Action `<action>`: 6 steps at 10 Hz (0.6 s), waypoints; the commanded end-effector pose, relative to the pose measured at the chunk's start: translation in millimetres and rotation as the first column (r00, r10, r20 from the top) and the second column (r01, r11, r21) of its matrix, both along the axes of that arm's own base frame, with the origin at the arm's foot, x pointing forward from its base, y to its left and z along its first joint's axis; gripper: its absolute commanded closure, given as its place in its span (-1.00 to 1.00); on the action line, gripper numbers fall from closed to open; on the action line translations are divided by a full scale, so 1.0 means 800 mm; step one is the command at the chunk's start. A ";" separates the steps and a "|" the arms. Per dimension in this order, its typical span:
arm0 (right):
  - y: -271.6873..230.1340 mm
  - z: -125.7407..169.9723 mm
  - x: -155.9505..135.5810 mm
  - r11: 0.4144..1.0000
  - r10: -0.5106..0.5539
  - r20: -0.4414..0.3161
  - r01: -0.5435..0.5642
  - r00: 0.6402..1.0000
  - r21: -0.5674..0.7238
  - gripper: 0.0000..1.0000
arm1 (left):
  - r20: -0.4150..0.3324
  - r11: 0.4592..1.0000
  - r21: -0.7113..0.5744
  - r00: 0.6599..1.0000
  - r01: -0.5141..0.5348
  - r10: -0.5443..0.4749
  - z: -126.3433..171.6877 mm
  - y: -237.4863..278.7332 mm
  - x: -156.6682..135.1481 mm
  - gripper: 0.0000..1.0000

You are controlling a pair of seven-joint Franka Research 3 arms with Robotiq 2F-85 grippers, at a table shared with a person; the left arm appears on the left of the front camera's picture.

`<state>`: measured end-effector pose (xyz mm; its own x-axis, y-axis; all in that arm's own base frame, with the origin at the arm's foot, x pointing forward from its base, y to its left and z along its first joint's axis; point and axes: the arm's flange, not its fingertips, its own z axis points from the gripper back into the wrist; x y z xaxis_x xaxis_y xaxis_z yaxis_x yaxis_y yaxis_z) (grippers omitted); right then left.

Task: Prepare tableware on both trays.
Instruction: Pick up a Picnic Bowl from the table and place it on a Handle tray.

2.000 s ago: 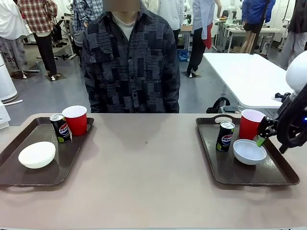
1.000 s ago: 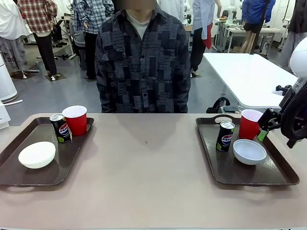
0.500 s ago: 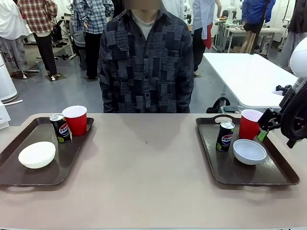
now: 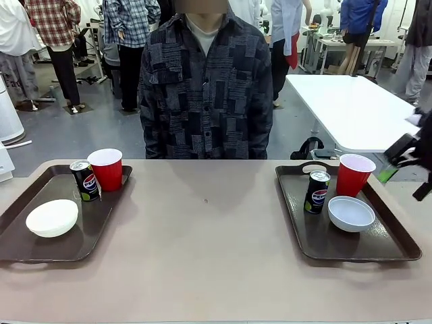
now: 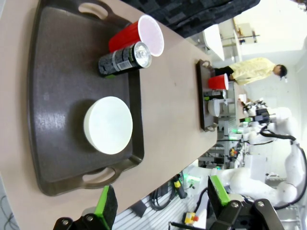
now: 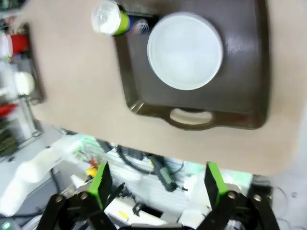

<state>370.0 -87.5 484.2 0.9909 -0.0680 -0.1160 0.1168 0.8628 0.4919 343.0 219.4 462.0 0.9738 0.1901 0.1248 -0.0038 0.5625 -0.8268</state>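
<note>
Since a moment ago the right gripper [image 6: 156, 184] has drawn back off the right tray [image 4: 378, 250], fingers spread, empty. Each tray holds bowl [image 4: 350, 213], cup [image 4: 354, 174] and can [image 4: 316, 192]; the left tray [image 4: 30, 246] matches. Left gripper [image 5: 160, 203] hangs spread, empty. Setting looks complete; next, retreat clear.

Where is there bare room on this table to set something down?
The widest free patch is the table middle, between the left tray and right tray. The left tray's near-right floor, beside its bowl, is bare. The right tray's far end, around can, cup and bowl, is crowded.
</note>
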 end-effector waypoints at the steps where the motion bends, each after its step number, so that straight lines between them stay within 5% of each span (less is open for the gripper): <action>1: -0.048 0.013 0.013 0.988 -0.002 -0.013 0.004 1.000 0.152 -1.00 | 0.001 1.000 -0.010 1.000 -0.003 0.003 0.002 -0.001 -0.003 -1.00; 4: -0.102 0.003 0.018 0.921 -0.001 0.135 -0.052 0.991 0.387 -1.00 | 0.001 1.000 -0.010 1.000 -0.003 0.003 0.002 -0.001 -0.003 -1.00; 6: -0.118 -0.013 0.014 0.852 -0.053 0.146 -0.031 0.988 0.523 -1.00 | 0.001 1.000 -0.010 1.000 -0.003 0.003 0.002 -0.001 -0.003 -1.00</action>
